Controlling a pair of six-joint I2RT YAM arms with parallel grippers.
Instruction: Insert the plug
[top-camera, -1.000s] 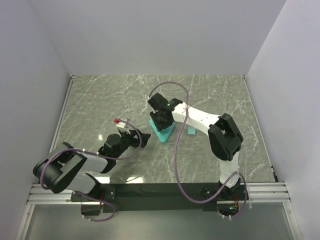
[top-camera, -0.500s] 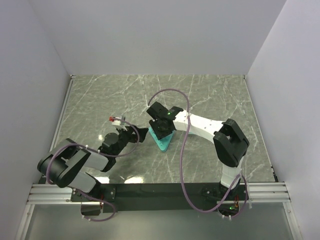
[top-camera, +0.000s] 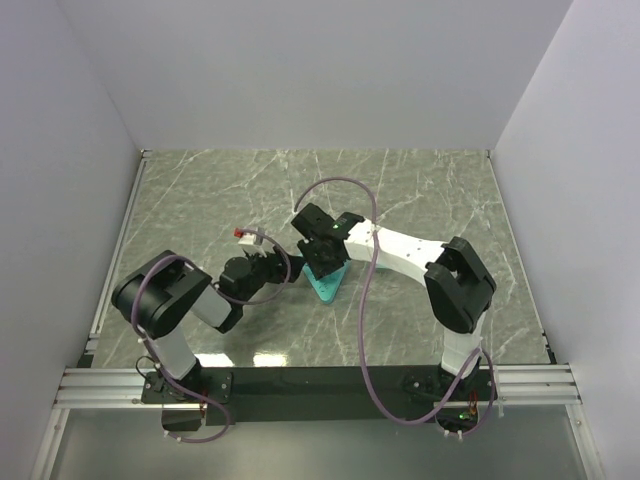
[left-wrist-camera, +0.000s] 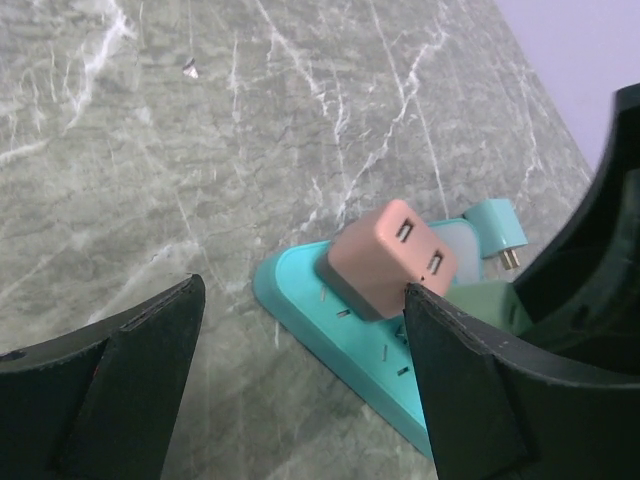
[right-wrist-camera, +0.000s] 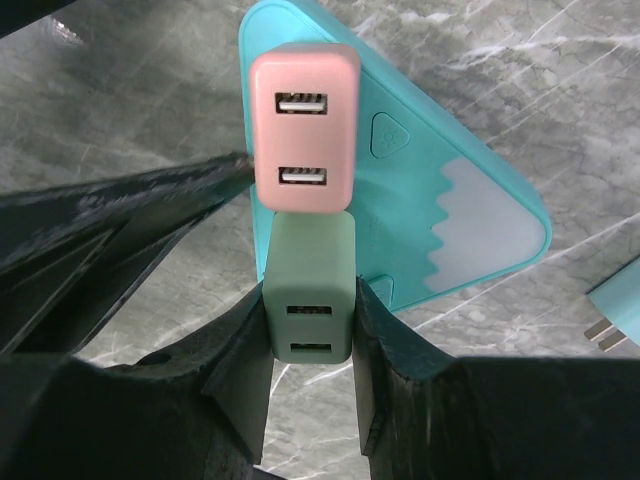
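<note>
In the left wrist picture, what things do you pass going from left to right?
Black finger → pink charger → small teal plug

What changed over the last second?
The left arm folded its elbow in toward the centre. Its open end effector stayed beside the teal power strip. The right end effector, shut on the green plug, came nearer, over the strip, then held there. The strip moved nearer too.
</note>
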